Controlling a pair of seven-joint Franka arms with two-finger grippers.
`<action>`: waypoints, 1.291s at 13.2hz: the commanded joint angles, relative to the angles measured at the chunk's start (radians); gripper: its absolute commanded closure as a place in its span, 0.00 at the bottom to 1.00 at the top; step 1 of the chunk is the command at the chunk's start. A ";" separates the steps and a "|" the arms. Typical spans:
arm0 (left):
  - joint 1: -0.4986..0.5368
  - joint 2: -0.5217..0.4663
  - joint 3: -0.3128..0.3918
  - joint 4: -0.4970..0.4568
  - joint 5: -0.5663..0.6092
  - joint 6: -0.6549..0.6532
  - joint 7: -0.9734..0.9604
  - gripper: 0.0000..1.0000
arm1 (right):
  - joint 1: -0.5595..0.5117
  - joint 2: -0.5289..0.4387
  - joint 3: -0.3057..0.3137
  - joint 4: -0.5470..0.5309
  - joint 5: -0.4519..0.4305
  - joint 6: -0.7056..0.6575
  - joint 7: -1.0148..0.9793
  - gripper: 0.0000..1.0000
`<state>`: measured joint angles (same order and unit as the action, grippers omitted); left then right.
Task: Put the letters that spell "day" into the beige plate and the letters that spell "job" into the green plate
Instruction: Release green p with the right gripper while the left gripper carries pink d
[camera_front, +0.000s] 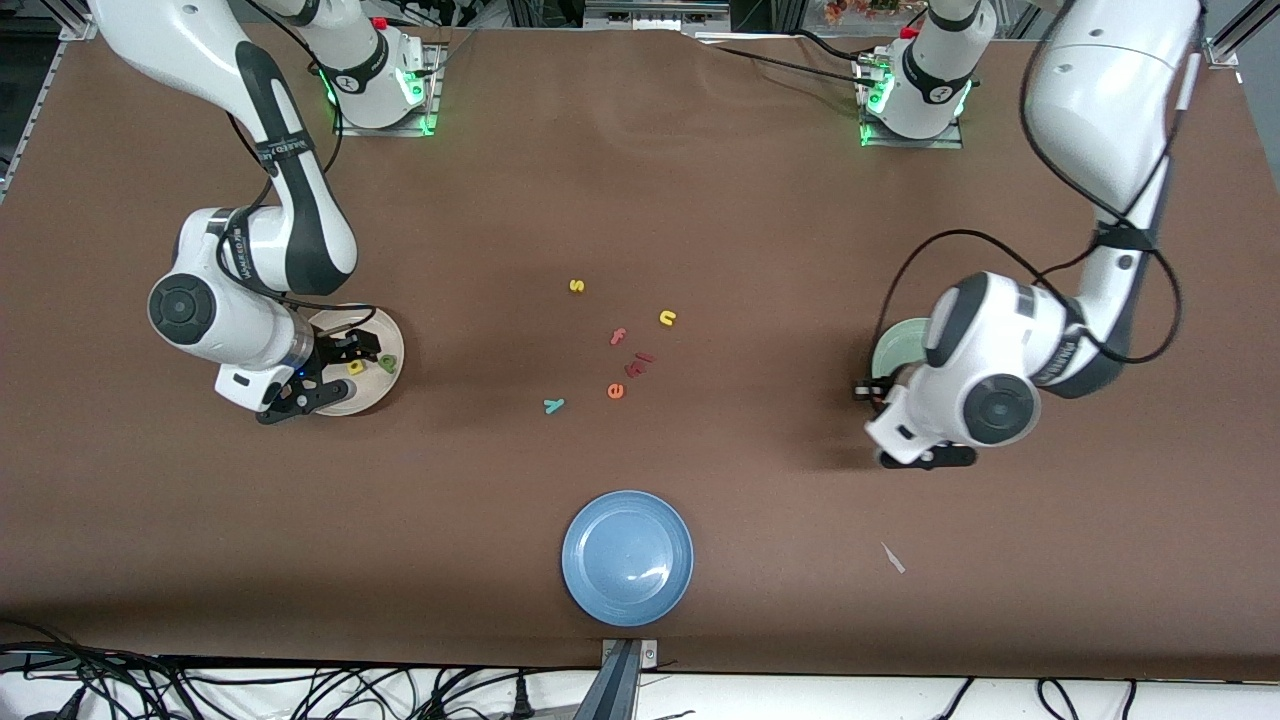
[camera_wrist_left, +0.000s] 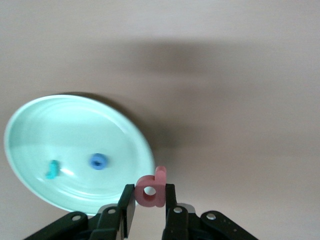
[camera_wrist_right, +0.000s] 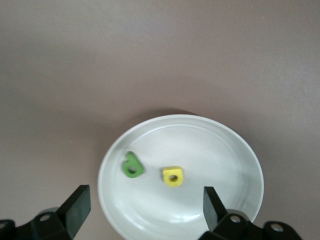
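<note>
Left wrist view: left gripper (camera_wrist_left: 150, 207), jaws clamped on b (camera_wrist_left: 151, 189), hangs just off the green plate (camera_wrist_left: 30, 117) rim; j (camera_wrist_left: 52, 170) and o (camera_wrist_left: 98, 161) lie inside. Risk: released here, b drops on the table (camera_front: 640, 180).

Right gripper (camera_wrist_right: 142, 207), jaws apart, hovers over the beige plate (camera_wrist_right: 220, 145) holding d (camera_wrist_right: 132, 165) and a (camera_wrist_right: 172, 176). y (camera_front: 553, 405) waits between eight and nine o'clock from e (camera_front: 615, 391), inviting a mispick.
</note>
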<state>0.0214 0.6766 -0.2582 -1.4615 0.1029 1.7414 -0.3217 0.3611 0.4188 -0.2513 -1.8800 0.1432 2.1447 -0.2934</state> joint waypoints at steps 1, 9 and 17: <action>0.052 -0.012 -0.007 -0.086 0.040 0.015 0.026 1.00 | 0.016 0.021 0.027 0.087 0.027 -0.063 0.141 0.00; 0.115 -0.002 -0.009 -0.197 0.050 0.159 0.062 0.97 | 0.142 0.165 0.115 0.214 0.116 0.066 0.471 0.00; 0.106 0.001 -0.012 -0.178 0.040 0.159 0.061 0.00 | 0.298 0.377 0.113 0.450 -0.025 0.073 0.622 0.00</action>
<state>0.1229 0.6830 -0.2656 -1.6472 0.1230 1.9000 -0.2721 0.6323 0.7025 -0.1298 -1.5426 0.1509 2.2264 0.3106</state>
